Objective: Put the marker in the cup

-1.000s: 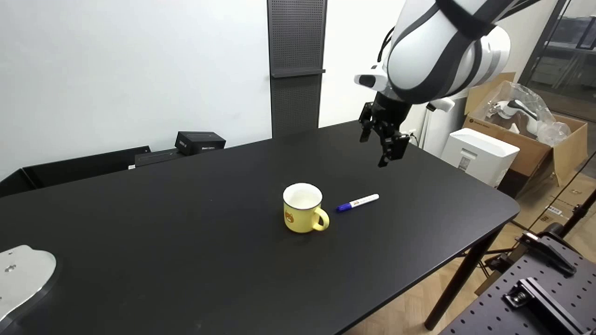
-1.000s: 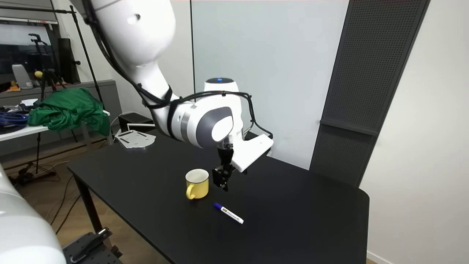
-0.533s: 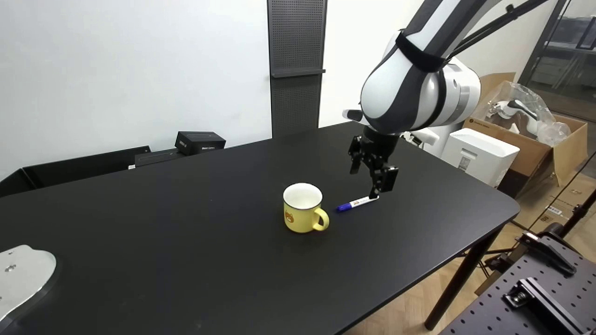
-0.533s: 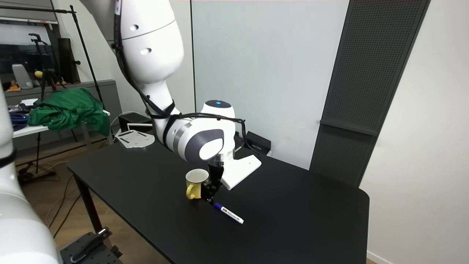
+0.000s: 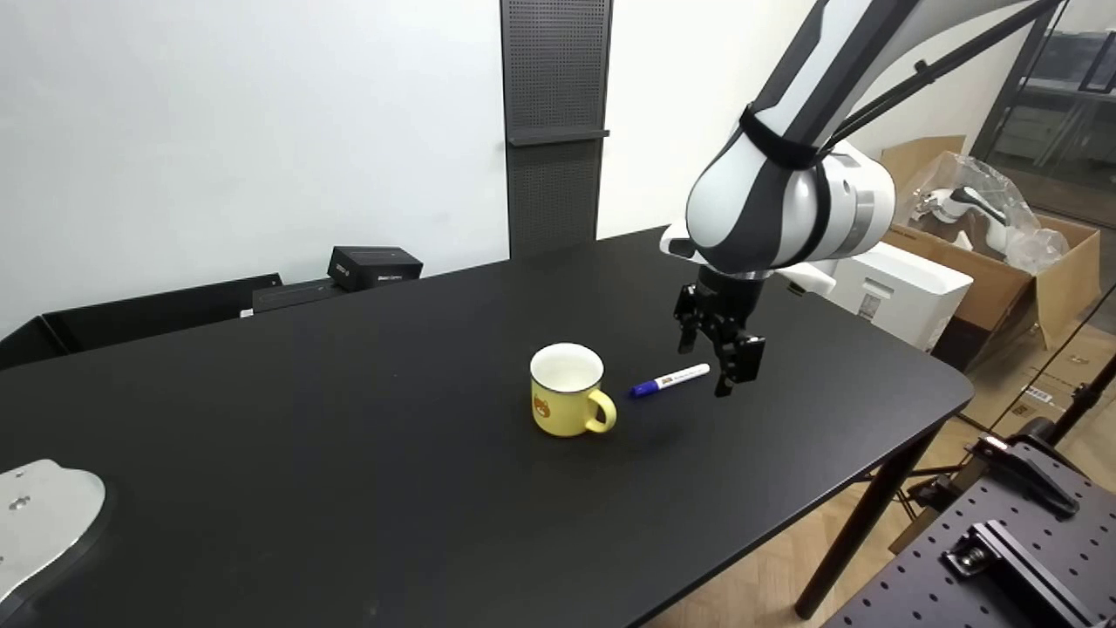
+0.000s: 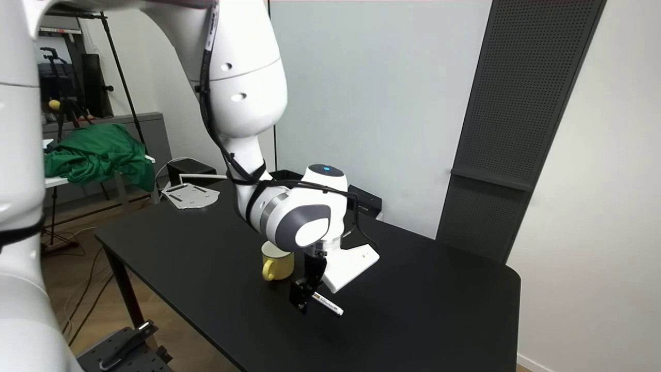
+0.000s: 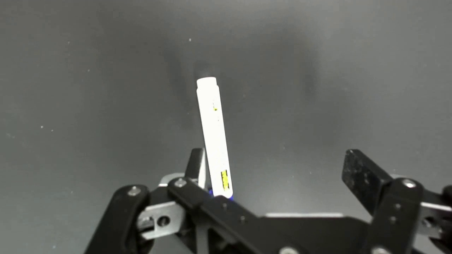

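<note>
The marker, white with a blue cap end, lies on the black table in both exterior views (image 5: 670, 381) (image 6: 328, 304) and in the wrist view (image 7: 215, 137). The yellow cup (image 5: 565, 406) stands upright close to the marker's blue end, handle towards the marker; it also shows partly behind the arm in an exterior view (image 6: 279, 266). My gripper (image 7: 279, 169) is open and low over the table. In the wrist view the marker lies between the fingers, close beside the left one; its blue end is mostly hidden by the gripper. The gripper shows in both exterior views (image 5: 708, 366) (image 6: 302, 299).
The black table (image 5: 349, 488) has a rounded corner and edge at the right. A silver plate (image 5: 44, 515) lies at its far left. Dark boxes (image 5: 375, 266) stand along the wall. A white box (image 5: 898, 292) and cardboard box (image 5: 1003, 270) stand beyond the table.
The gripper has come down towards the table, then shifted sideways along the marker, uncovering its white end in an exterior view. The fingers stay open. The marker and cup have not moved.
</note>
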